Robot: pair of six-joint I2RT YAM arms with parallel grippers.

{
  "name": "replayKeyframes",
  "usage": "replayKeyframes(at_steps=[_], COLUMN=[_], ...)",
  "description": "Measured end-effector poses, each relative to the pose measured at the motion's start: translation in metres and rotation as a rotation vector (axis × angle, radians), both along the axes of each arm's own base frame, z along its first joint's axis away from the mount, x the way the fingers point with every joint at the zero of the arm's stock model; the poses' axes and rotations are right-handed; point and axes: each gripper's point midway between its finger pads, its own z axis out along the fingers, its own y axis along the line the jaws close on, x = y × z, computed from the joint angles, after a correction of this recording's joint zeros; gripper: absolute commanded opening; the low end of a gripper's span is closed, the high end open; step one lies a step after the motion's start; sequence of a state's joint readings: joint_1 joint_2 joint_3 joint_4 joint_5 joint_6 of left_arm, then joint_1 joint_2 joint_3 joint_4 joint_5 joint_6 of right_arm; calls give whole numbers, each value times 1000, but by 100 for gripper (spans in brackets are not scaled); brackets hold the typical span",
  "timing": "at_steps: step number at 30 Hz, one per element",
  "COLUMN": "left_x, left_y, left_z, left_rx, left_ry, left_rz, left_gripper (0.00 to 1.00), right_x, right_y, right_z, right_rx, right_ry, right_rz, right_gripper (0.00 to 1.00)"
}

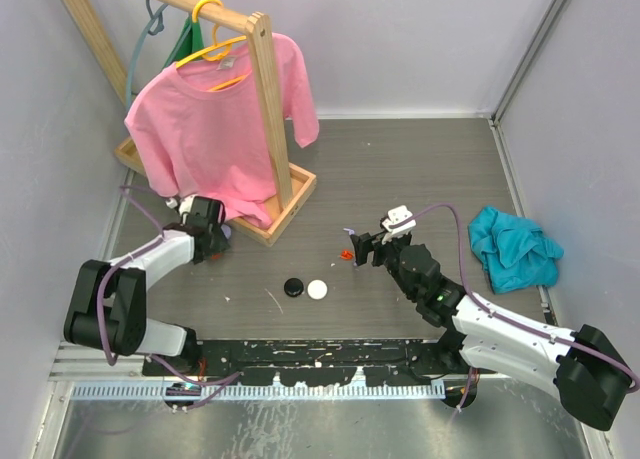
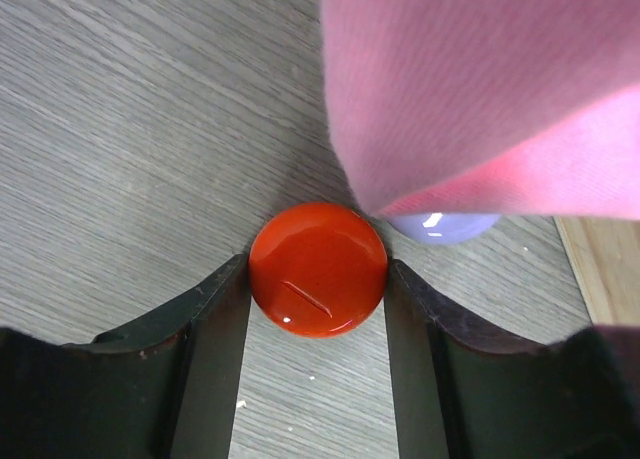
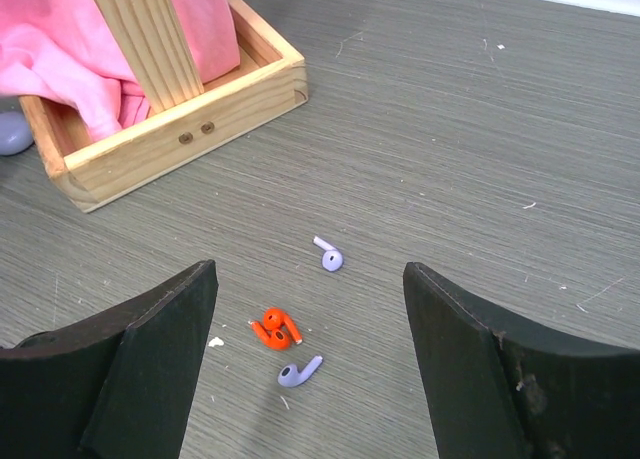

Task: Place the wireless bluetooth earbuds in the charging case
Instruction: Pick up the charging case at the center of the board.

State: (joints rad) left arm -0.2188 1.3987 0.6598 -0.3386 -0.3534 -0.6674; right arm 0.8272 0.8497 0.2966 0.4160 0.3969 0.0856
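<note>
A round orange-red charging case [image 2: 318,269] lies on the grey table, its lid closed. My left gripper [image 2: 318,271] is shut on it, one finger pressing each side, at the hem of the pink shirt [image 2: 480,89]. A lilac case [image 2: 443,226] peeks out just behind it. In the right wrist view the earbuds lie loose on the table: an orange-red pair [image 3: 276,329] touching each other, one lilac earbud [image 3: 328,256] beyond them and another [image 3: 298,372] nearer. My right gripper [image 3: 310,271] hangs open above them, holding nothing. From above, it [image 1: 358,247] is mid-table.
A black case [image 1: 293,287] and a white case [image 1: 317,289] sit side by side near the front. The wooden clothes rack's tray base [image 1: 290,194] and hanging pink shirt [image 1: 210,129] crowd the left arm. A teal cloth [image 1: 513,247] lies at the right.
</note>
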Motion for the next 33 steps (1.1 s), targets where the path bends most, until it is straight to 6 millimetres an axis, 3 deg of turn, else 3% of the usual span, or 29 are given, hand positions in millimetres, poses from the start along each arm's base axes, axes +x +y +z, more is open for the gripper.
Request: replayKeyframes(at_steps=[4, 9, 18, 24, 33], left_x=[-6, -28, -47, -45, -55], left_y=[-11, -34, -91, -125, -181], left_z=[2, 10, 57, 92, 124], left_rx=[-64, -168, -293, -334, -274], left_ry=[3, -10, -173, -334, -524], left_rz=[-37, -121, -380, -596, -983], left_gripper=[41, 38, 35, 33, 32], right_x=[-1, -3, -9, -10, -17], right_y=[2, 6, 26, 44, 55], right_z=[0, -4, -14, 0, 27], right_rx=[1, -6, -36, -34, -41], right_ry=[1, 12, 74, 122, 203], right_rz=[13, 37, 140, 203, 256], right_gripper=[80, 81, 81, 81, 82])
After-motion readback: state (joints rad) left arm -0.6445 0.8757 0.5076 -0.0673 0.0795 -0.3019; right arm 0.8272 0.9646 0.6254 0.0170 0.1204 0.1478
